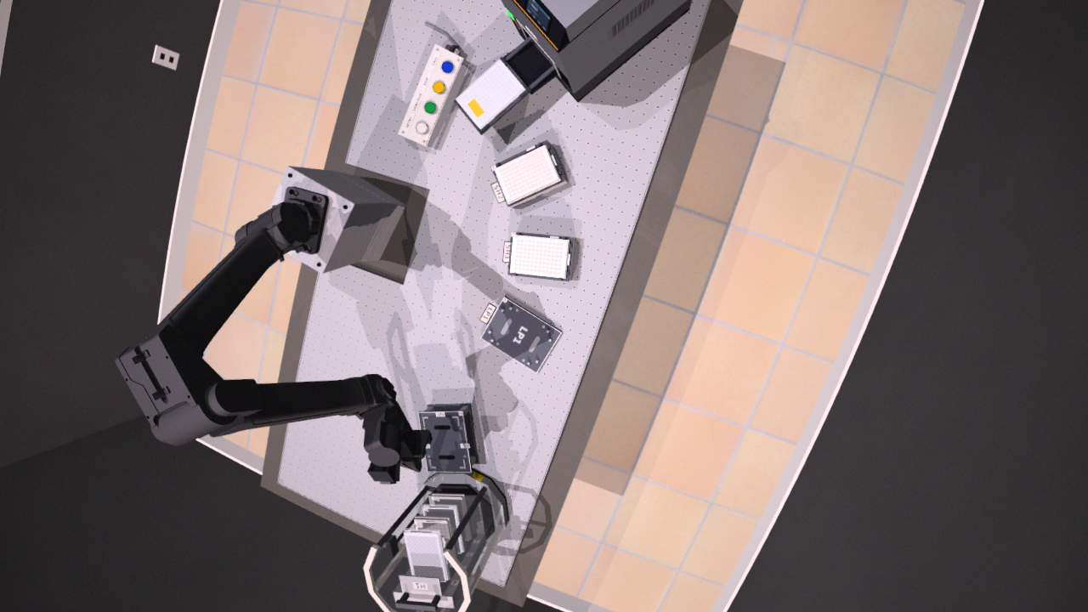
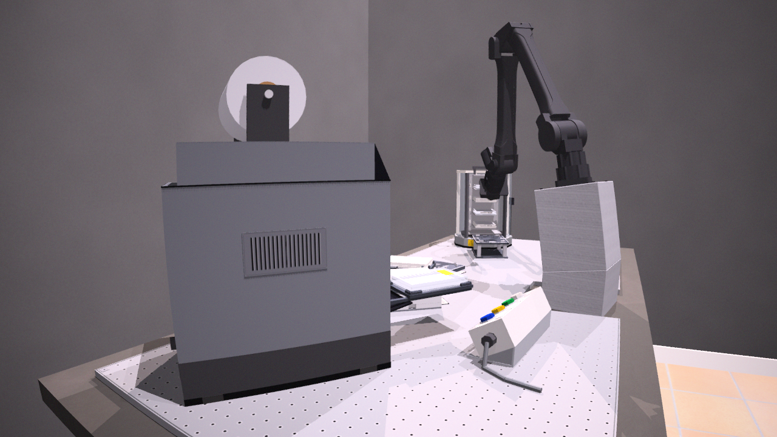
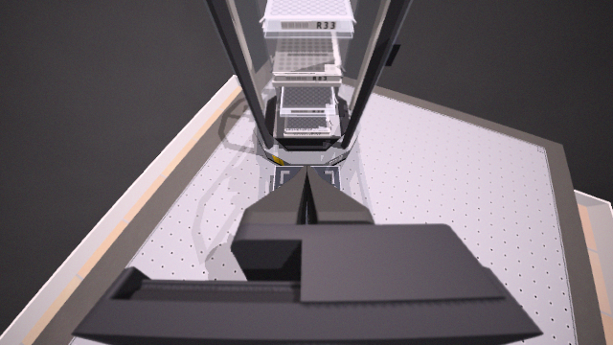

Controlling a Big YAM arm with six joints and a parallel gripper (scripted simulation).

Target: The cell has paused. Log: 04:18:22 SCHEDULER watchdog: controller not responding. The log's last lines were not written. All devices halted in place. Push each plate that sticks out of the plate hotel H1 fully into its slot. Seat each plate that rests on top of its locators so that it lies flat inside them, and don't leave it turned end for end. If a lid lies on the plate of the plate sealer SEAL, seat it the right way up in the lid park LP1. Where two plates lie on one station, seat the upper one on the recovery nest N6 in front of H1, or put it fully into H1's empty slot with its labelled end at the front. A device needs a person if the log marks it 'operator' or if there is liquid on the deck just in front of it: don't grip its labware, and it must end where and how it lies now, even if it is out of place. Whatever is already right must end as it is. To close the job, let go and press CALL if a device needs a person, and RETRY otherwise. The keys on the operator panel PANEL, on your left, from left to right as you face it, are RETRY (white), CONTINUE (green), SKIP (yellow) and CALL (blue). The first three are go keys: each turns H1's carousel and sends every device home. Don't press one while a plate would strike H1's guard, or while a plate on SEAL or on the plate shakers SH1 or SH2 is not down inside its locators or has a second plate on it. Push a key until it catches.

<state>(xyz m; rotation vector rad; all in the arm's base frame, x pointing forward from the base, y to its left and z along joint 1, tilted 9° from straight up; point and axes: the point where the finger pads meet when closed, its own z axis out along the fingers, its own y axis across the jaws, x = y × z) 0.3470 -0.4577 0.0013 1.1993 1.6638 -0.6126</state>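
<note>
My gripper (image 3: 306,172) is shut and empty. It hangs above the front edge of the recovery nest N6 (image 1: 449,439), just in front of the plate hotel H1 (image 1: 426,544), and it also shows in the top view (image 1: 426,441) and the side view (image 2: 486,190). In the wrist view the hotel (image 3: 306,72) holds several white plates stacked behind its dark posts; the top one (image 3: 308,19) reads R33. The nest is bare. The sealer SEAL (image 1: 601,30) has a white flat piece with a yellow label (image 1: 493,94) on its drawer. The lid park LP1 (image 1: 522,333) is bare.
Two white well plates sit on dark stations in mid-deck, one (image 1: 527,173) near the sealer and one (image 1: 540,255) below it. The panel PANEL (image 1: 432,94) with blue, yellow, green and white keys lies left of the sealer. The arm's grey pedestal (image 1: 357,224) stands at the left edge.
</note>
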